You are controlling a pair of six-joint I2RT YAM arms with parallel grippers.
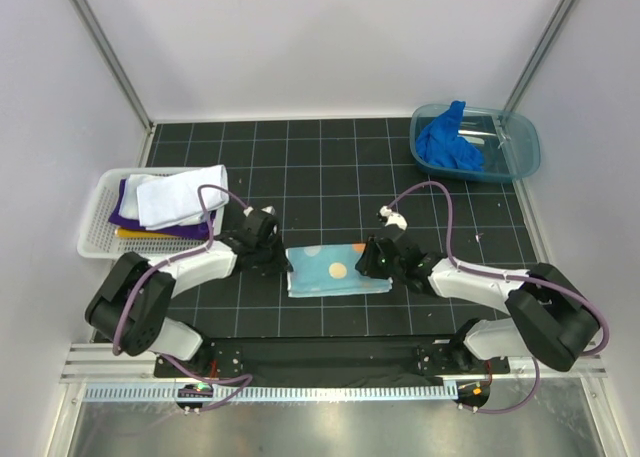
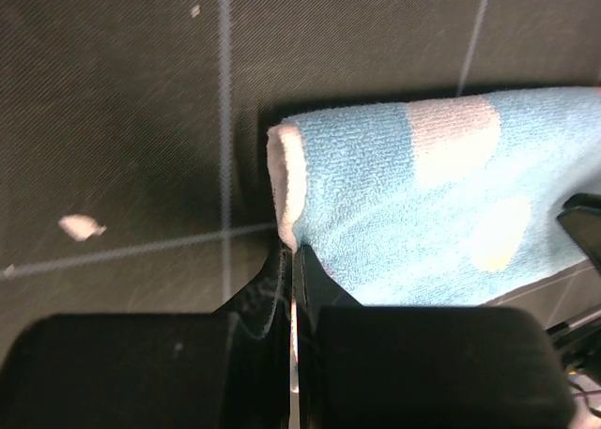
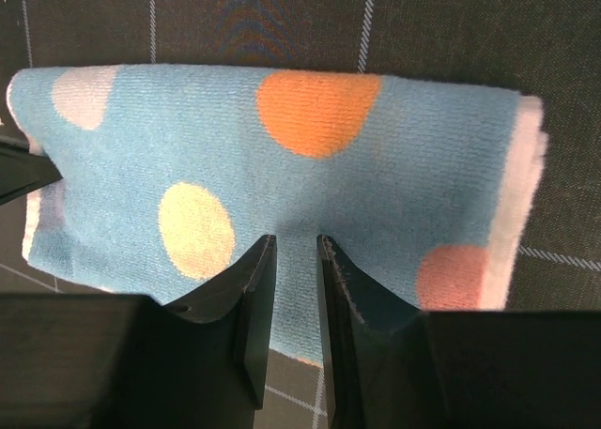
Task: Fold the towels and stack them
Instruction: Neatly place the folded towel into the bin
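A light blue towel with orange and yellow spots [image 1: 335, 270] lies folded on the black mat between my two grippers. My left gripper [image 1: 283, 260] is at its left edge. In the left wrist view the jaws [image 2: 296, 251] are pressed together on the towel's white-backed corner [image 2: 286, 180]. My right gripper [image 1: 365, 260] is at the towel's right side. In the right wrist view [image 3: 296, 246] its jaws stand slightly apart, hovering over the towel [image 3: 282, 166] and holding nothing.
A white mesh basket [image 1: 95, 239] at the left holds a white towel [image 1: 175, 197] on a purple one [image 1: 128, 205] and a yellow one [image 1: 140, 234]. A teal tub [image 1: 525, 155] at the back right holds a crumpled bright blue towel [image 1: 450, 142].
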